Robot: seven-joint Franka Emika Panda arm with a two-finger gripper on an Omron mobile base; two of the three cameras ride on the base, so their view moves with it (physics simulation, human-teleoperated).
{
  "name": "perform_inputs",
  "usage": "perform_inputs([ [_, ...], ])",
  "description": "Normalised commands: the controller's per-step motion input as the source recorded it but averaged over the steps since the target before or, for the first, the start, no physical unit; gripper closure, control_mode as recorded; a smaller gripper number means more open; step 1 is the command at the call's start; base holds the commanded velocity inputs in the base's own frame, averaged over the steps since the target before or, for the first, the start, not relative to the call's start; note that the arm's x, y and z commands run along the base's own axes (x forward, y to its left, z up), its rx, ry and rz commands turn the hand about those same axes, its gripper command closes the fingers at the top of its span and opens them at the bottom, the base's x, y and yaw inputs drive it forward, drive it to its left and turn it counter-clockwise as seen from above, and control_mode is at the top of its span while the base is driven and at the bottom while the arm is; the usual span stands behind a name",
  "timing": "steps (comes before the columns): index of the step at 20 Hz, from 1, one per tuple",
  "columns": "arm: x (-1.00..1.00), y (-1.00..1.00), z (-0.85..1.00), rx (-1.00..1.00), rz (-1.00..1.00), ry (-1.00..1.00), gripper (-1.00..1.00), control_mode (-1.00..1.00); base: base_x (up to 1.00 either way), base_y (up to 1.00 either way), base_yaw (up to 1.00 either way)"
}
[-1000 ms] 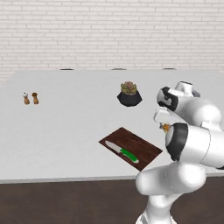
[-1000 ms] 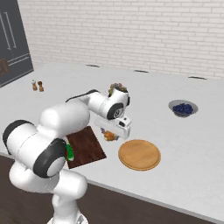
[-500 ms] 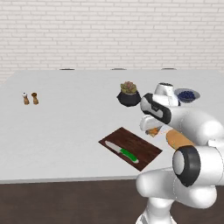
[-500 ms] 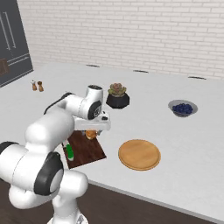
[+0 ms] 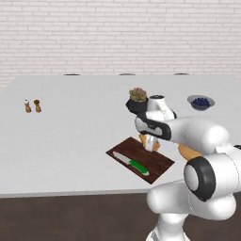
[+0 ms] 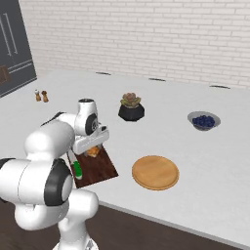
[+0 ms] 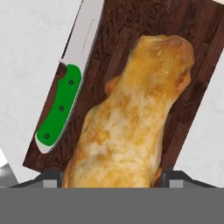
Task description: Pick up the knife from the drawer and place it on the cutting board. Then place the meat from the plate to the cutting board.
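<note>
Swung from over the plate (image 6: pixel 155 172) to above the board (image 5: pixel 160 162), gripper (image 5: pixel 151 143) closed on the meat (image 7: pixel 131 118), knife (image 7: pixel 65 92) already lying on the board alongside; step in hand: placing meat; next, judged: lower and release.

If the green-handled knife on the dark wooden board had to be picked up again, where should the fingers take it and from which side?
Probably by the bright green handle of the small knife, from straight above. It lies flat along one edge of the dark reddish-brown wooden cutting board, so only a top-down approach fits, fingers closing across the handle's width. The lumpy golden-brown meat lies close beside it, so come in on the handle's outer end.
</note>
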Motion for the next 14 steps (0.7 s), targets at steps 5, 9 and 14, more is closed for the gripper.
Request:
perform_inputs([
  [5,0.0,0.02,-0.22,0.0,0.02,0.0,1.0,-1.0,0.0,0.0,0.0],
  [9,0.06,0.0,-0.28,0.01,-0.02,0.0,1.0,-1.0,0.0,0.0,0.0],
  [14,0.05,0.03,-0.3,0.02,-0.01,0.0,1.0,-1.0,0.0,0.0,0.0],
])
